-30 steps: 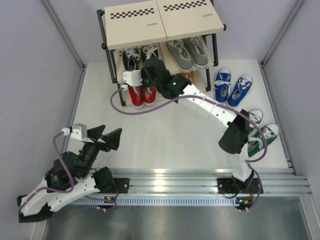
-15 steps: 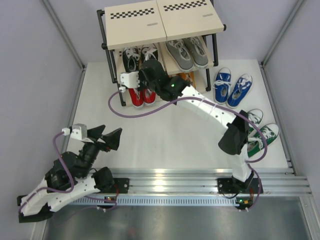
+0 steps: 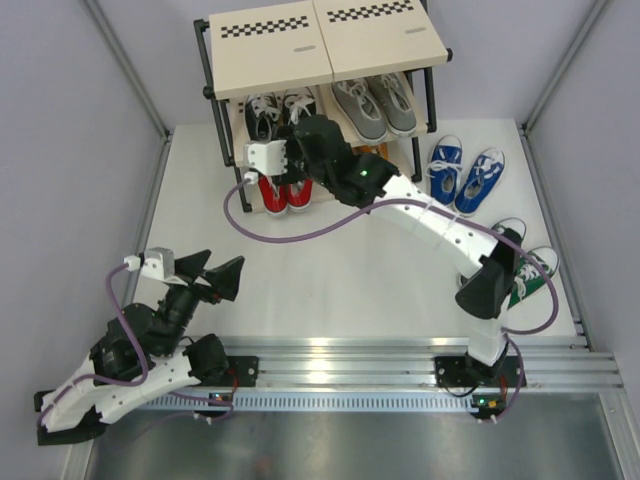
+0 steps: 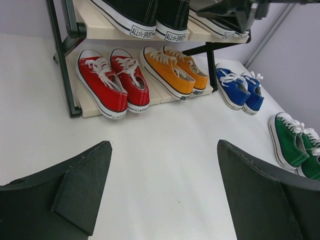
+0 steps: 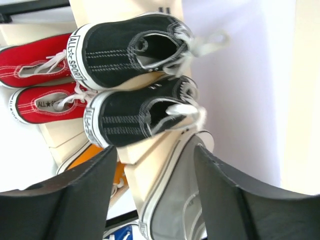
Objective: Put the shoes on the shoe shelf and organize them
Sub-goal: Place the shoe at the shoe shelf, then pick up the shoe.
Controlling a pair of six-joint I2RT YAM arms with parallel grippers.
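- Idling by the bases, the left gripper (image 4: 164,147) gapes wide, empty.
- Green pair (image 4: 292,142) and blue pair (image 3: 465,175) wait on the table (image 3: 330,270), right of the shoe shelf (image 3: 300,50).
- Right gripper (image 5: 155,152), fingers spread around nothing, hovers at the middle tier by the black pair (image 5: 125,117). That placing looks done; next, I'd guess, it backs out for the blue.

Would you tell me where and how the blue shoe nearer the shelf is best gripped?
Grip the blue shoe across its heel collar, coming straight down with the right tool. It stands upright on its sole, opening upward, heel facing the near edge, so the narrow rear sides are probably easiest to span.
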